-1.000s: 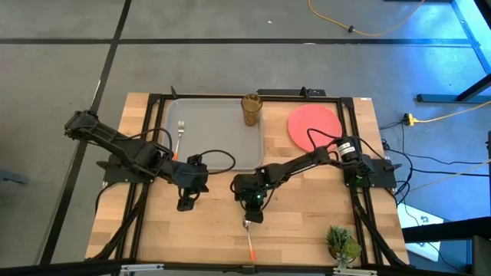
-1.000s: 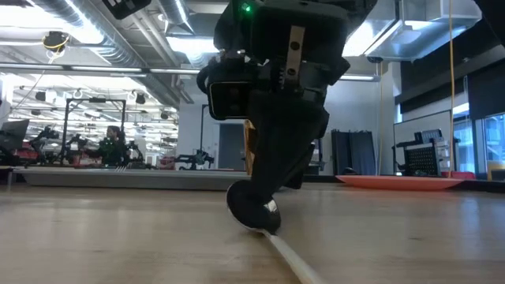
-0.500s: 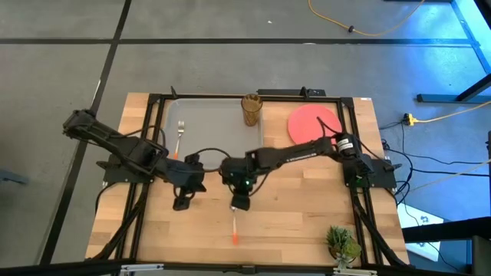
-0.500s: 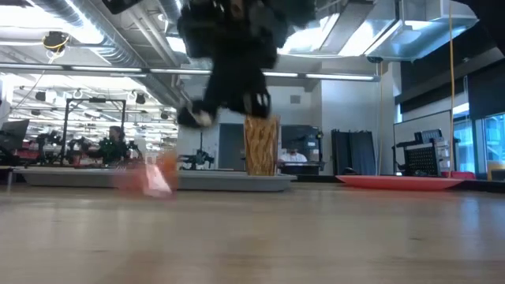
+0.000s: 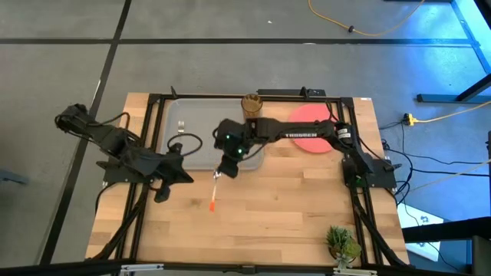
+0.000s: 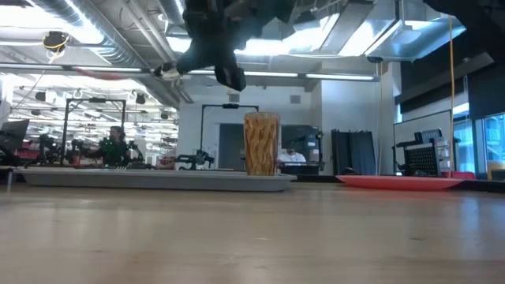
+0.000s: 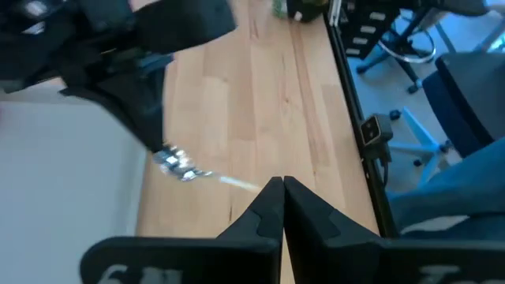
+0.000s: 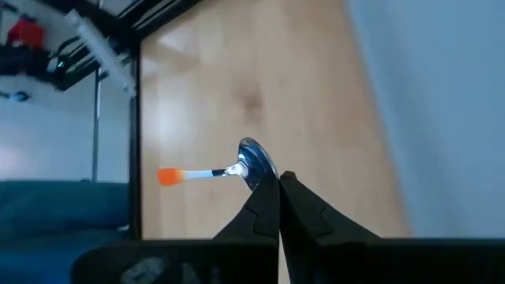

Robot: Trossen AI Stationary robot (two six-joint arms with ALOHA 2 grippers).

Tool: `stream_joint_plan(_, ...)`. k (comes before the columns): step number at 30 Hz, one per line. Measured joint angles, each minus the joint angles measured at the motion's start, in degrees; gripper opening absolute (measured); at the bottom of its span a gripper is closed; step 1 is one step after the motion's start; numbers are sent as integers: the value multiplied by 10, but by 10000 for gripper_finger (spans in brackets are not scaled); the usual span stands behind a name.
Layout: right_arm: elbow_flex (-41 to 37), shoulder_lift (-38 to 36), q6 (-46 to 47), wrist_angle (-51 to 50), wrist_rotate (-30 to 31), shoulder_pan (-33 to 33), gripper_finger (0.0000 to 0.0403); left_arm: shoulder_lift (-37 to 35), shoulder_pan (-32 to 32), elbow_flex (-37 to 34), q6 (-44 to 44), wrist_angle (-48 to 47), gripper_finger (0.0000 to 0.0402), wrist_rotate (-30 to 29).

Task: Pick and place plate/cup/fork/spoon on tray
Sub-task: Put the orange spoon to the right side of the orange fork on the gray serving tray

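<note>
Right wrist view: the right gripper (image 8: 278, 183) is pinching the spoon (image 8: 229, 169) by its bowl, fingers pressed together on the metal, the orange handle sticking out sideways over the wooden table (image 8: 237, 87). From above, this gripper (image 5: 220, 173) is hanging over the near edge of the grey tray (image 5: 201, 123), with the spoon (image 5: 213, 192) slanting out past the rim above bare wood. The left gripper (image 5: 159, 196) is waiting over the table just near of the tray's left corner; in its own wrist view its fingers (image 7: 272, 207) are meeting, holding nothing. The fork (image 5: 179, 126) is lying on the tray's left part, the cup (image 5: 251, 103) is standing upright at its far right corner, and the red plate (image 5: 311, 123) is resting on the table right of the tray. Beyond the table, the low view is showing a workshop where a person (image 6: 115, 146) is sitting far off.
</note>
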Motion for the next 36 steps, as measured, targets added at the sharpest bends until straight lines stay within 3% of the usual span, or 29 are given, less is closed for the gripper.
stream_joint_plan(10,-13,21,0,3,11,-20,0,-13,0,0,0,-28,0,-5)
stream_joint_plan(19,-14,101,18,59,-51,6,0,-12,0,0,-2,-30,0,-5)
stream_joint_plan(36,-14,144,1,87,-27,10,6,-12,0,0,-3,-30,0,-5)
